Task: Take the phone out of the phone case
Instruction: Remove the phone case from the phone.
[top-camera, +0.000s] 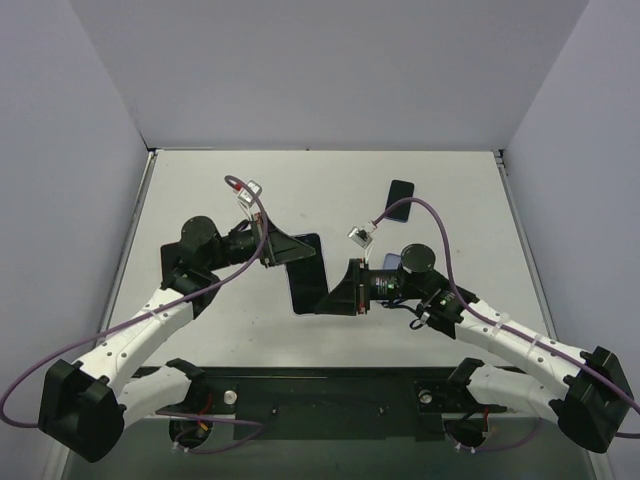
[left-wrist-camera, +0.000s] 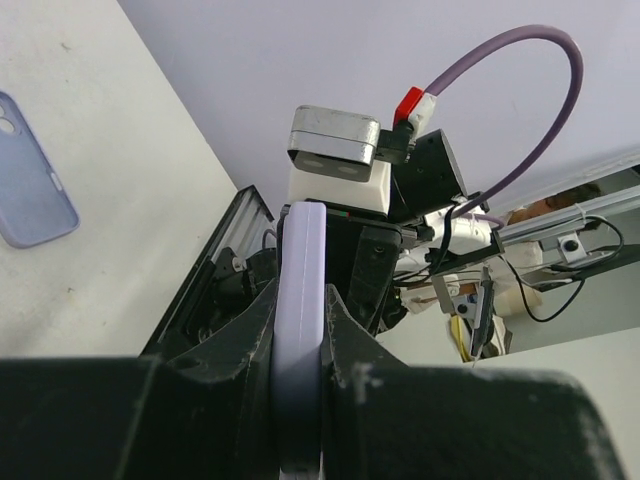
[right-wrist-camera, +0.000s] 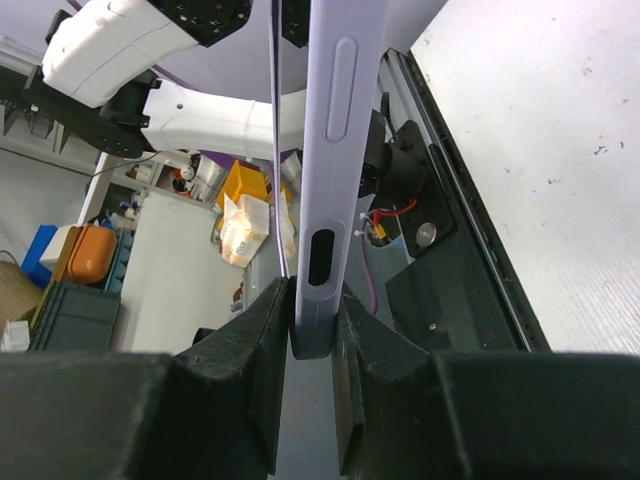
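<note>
- the cased phone (top-camera: 306, 272) is up off the desk (top-camera: 200, 190), held between the two arms near the middle of the workspace, with its dark face showing from above.
- the left pincer (left-wrist-camera: 300, 335) is clamped on one edge of the lavender phone case (left-wrist-camera: 301, 255). its fingers press both flat sides and the case stands edge-on between them.
- the right pincer (right-wrist-camera: 312, 320) is around the opposite end, still part open. its wrist camera looks along the side of the case, where a long button and a small slot cutout show.
- in that same view a thin dark line runs just beside the case. i can't tell whether it is the phone's edge lifting out or something behind it.
- a loose lavender-blue case (left-wrist-camera: 30, 175) lies flat on the desk, well apart from the held one. it doesn't look to be part of this grip.
- step in hand, as i judge it: only the left pincer grips so far, and the phone is not yet visibly out of its shell.
- the next move seems to call for one pincer to hold firm while the other bends or peels a corner of the soft rim back, so the phone can pop free.
- the left grip pinches across the whole thickness, which may hold phone and case together. one pincer may need to shift onto the rim alone.
</note>
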